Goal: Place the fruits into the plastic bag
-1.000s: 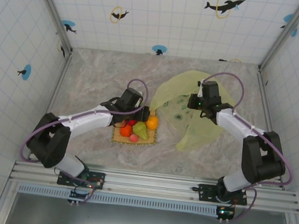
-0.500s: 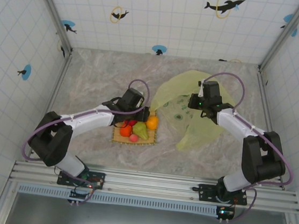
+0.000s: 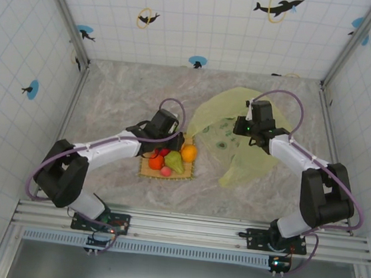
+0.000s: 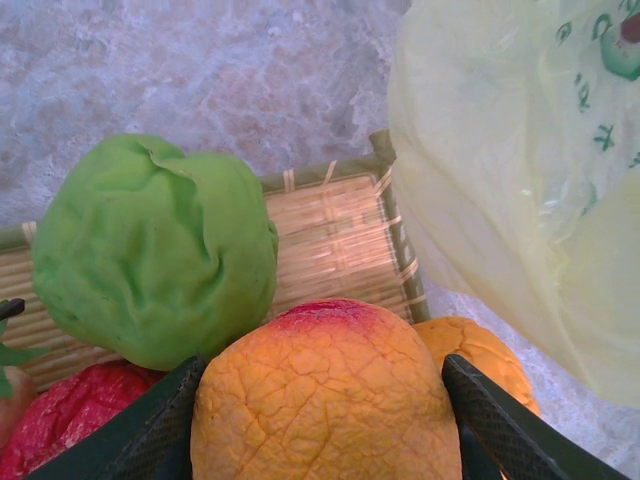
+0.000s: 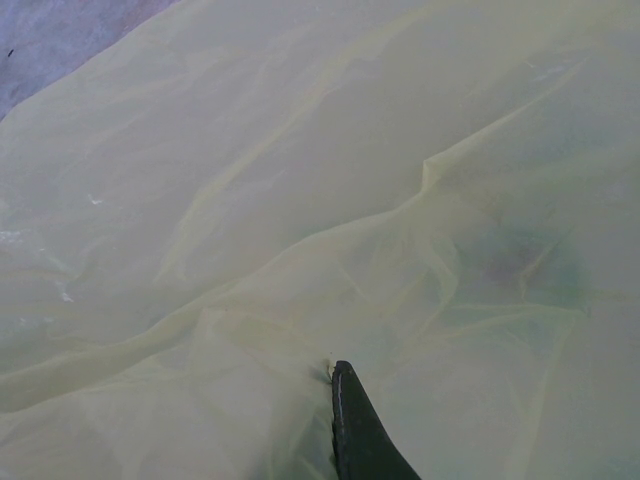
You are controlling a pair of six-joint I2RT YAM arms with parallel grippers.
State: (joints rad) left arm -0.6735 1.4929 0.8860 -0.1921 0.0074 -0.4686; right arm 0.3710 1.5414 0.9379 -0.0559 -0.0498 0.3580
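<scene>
Your left tool grips the orange fruit, which sits among the other fruits on the woven mat, just beside the plastic bag. Your right tool is closed, its tip against the bag's film. The bag's green print can't be read.

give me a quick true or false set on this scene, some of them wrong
1. The left claw has its fingers on both sides of an orange fruit. True.
2. The green fruit lies inside the bag. False: it sits on the woven mat.
3. The right claw is over the bag. True.
4. Every fruit is bagged. False: several lie on the mat.
5. The right claw is wide open. False: it is shut, pinching the bag.
</scene>
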